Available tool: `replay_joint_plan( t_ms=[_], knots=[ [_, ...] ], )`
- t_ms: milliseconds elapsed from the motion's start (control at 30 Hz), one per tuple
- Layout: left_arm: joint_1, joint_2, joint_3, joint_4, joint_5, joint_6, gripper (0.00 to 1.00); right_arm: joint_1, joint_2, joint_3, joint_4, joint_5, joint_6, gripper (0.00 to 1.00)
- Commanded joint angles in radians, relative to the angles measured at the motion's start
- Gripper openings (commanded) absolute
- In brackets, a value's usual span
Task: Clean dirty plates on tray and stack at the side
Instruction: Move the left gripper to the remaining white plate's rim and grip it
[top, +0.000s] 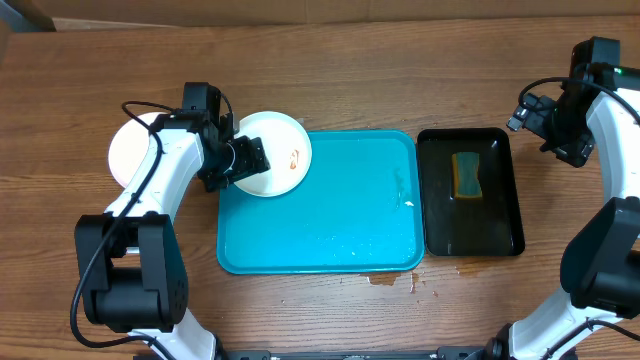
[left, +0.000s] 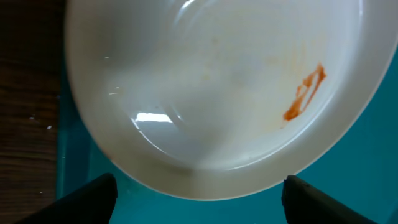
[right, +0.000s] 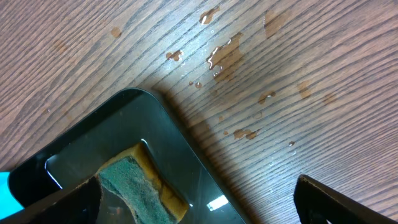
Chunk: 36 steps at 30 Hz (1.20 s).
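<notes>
Lying mid-table: the tray (top: 330, 250), turquoise, wet.
Black tray (top: 500, 235): placed right of it (a sponge (top: 466, 175) is seen inside).
Smeared plate (top: 280, 150): set over the tray's far left corner.
Second plate (top: 125, 160): left of the tray.
Left gripper (left: 202, 205): spread open at the smeared plate, nothing clasped.
Right gripper (right: 196, 208): spread open, empty, far right.
</notes>
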Motion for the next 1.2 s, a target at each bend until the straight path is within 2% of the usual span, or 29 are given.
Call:
replay_joint_plan(
  t_ms=[0, 167, 333, 567, 733, 833, 967, 1067, 1167],
  knots=[
    [0.002, -0.001, 0.000, -0.006, -0.152, -0.081, 0.82, 0.000, -0.025, 0.010, 0.002, -0.005, 0.004, 1.00],
    [0.003, 0.000, -0.003, 0.009, -0.207, -0.124, 0.65, 0.000, -0.025, 0.010, 0.002, -0.005, 0.004, 1.00],
    [-0.005, 0.000, -0.013, 0.021, -0.207, -0.162, 0.61, 0.000, -0.025, 0.010, 0.002, -0.005, 0.004, 1.00],
    [-0.010, 0.000, -0.076, 0.085, -0.207, -0.206, 0.49, 0.000, -0.025, 0.010, 0.002, -0.005, 0.004, 1.00],
    [-0.018, 0.000, -0.117, 0.116, -0.207, -0.205, 0.46, 0.000, -0.025, 0.010, 0.002, -0.005, 0.004, 1.00],
    [-0.018, 0.000, -0.127, 0.125, -0.208, -0.205, 0.36, 0.000, -0.025, 0.010, 0.002, -0.005, 0.004, 1.00],
    [-0.018, 0.001, -0.136, 0.131, -0.208, -0.205, 0.34, 0.000, -0.025, 0.010, 0.002, -0.005, 0.004, 1.00],
    [-0.018, 0.001, -0.144, 0.132, -0.208, -0.205, 0.26, 0.000, -0.025, 0.010, 0.002, -0.005, 0.004, 1.00],
    [-0.018, 0.002, -0.152, 0.136, -0.208, -0.205, 0.26, 0.000, -0.025, 0.010, 0.002, -0.005, 0.004, 1.00]
  ],
)
